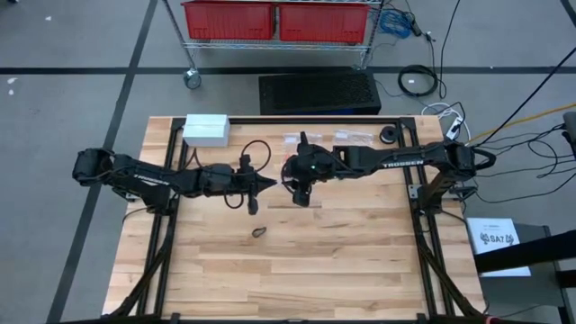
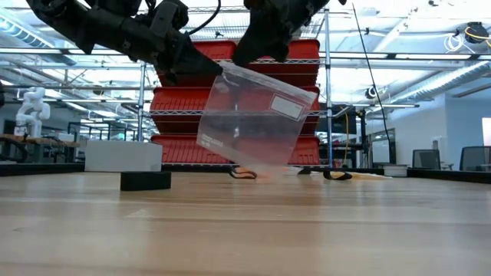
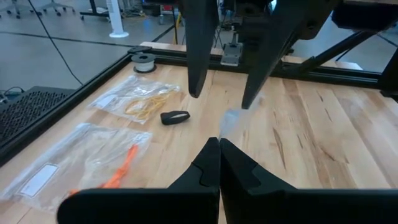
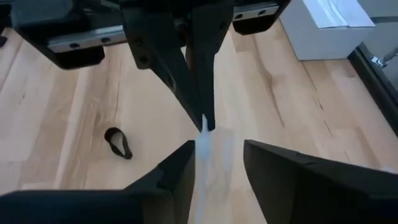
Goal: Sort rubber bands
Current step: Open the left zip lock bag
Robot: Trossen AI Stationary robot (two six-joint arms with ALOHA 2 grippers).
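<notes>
A clear plastic bag (image 2: 253,119) with a white label hangs over the middle of the table. My left gripper (image 2: 217,70) is shut on its upper edge. My right gripper (image 4: 217,158) stands open just above and beside it, one finger on each side of that edge. One black rubber band (image 1: 258,233) lies flat on the wood, nearer the front edge. Tan-yellow bands sit in a clear bag (image 3: 140,99) and orange-red ones in another (image 3: 93,158); both bags lie flat along the far side. My left gripper pinches the bag's top edge (image 4: 204,124) between its two shut fingers, at their free ends. The fingers come nearly level from the table's left. The bag hangs below them, tilted and clear of the table. My right gripper: I cannot tell whether a finger (image 4: 180,168) touches the bag's edge.
A white box (image 1: 205,129) stands at the far left corner and a small dark spool (image 1: 388,135) at the far right. A small black object (image 3: 175,117) lies by the two flat bags. Bare wood stretches across the near half.
</notes>
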